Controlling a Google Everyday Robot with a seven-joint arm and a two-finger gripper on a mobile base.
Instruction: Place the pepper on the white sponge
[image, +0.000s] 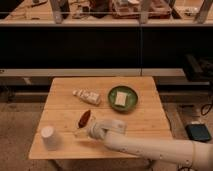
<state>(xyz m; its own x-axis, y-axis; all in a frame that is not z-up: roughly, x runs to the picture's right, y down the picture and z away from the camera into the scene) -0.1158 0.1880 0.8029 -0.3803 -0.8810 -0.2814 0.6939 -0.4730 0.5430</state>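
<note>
Pepper (84, 118) lies on the desk (145, 120) left of centre, nearer the front edge. Gripper (81, 132) hangs just in front of it, spread open. Sponge (120, 98) rests in the plate (112, 94) toward the back edge

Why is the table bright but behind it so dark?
In the camera view the wooden table is well lit, so the pepper, the white sponge on the green plate and the gripper close in front of the pepper show plainly; the space under the bench behind lies in shadow.
</note>
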